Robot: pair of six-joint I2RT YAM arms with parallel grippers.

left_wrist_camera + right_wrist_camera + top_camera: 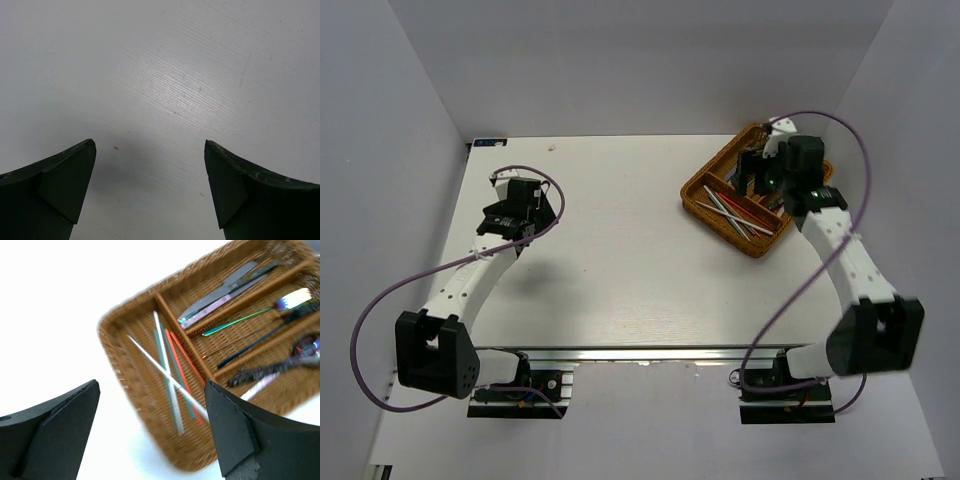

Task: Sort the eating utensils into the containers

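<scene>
The brown wicker tray (705, 205) sits at the table's back right, also in the right wrist view (130, 385). Its end section holds thin chopsticks (172, 370), white, green and red, seen from above too (735, 215). Long sections hold knives (225, 292), slim green and blue-handled pieces (240, 320) and purple iridescent spoons (280, 367). My right gripper (150, 430) is open and empty, hovering over the tray's chopstick end; from above it (760, 180) is over the tray. My left gripper (150, 185) is open and empty above bare table, at the left in the top view (515, 215).
The white table (620, 260) has white walls on three sides. Purple cables loop from both arms. The arm bases sit at the near edge.
</scene>
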